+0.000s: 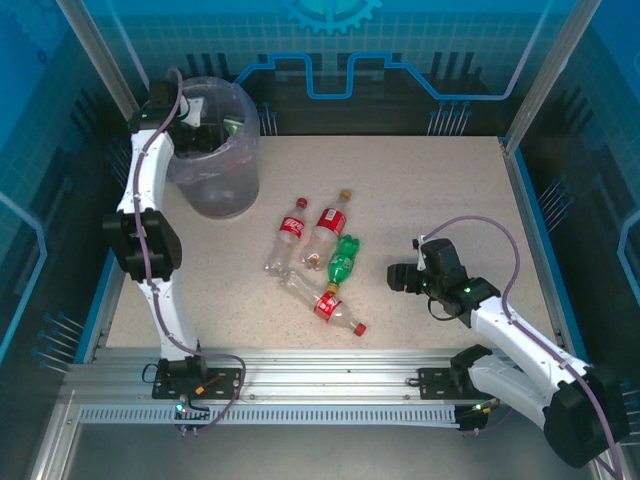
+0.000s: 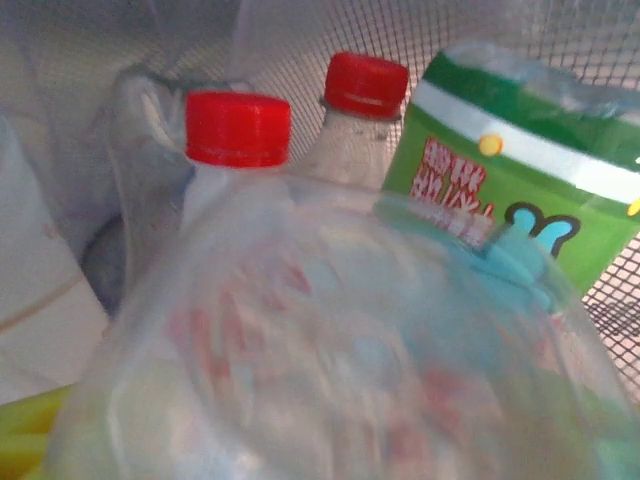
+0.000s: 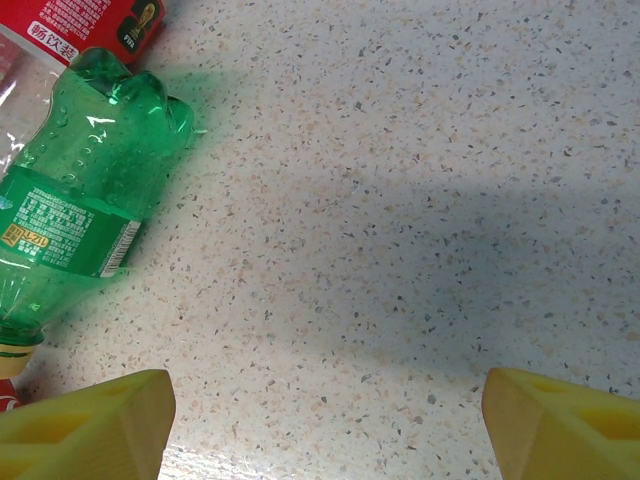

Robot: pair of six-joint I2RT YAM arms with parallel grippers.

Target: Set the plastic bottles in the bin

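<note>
The grey bin (image 1: 222, 185), lined with a crinkly bag, stands at the back left. My left gripper (image 1: 197, 127) reaches down inside it. In the left wrist view a clear bottle with red print (image 2: 340, 350) is blurred right in front of the camera, and one yellow finger (image 2: 25, 435) shows far out at the lower left. Behind it lie two red-capped bottles (image 2: 238, 128) (image 2: 366, 85) and a green-labelled one (image 2: 520, 200). On the table lie three red-labelled bottles (image 1: 290, 230) (image 1: 328, 222) (image 1: 326, 304) and a green bottle (image 1: 344, 262) (image 3: 85, 190). My right gripper (image 1: 404, 277) (image 3: 325, 420) stands open just right of the green bottle, holding nothing.
The bin's mesh wall (image 2: 470, 30) shows behind the bottles inside. Blue rails (image 1: 545, 250) edge the speckled table (image 1: 430, 190). The aluminium base frame (image 1: 320, 385) runs along the near edge.
</note>
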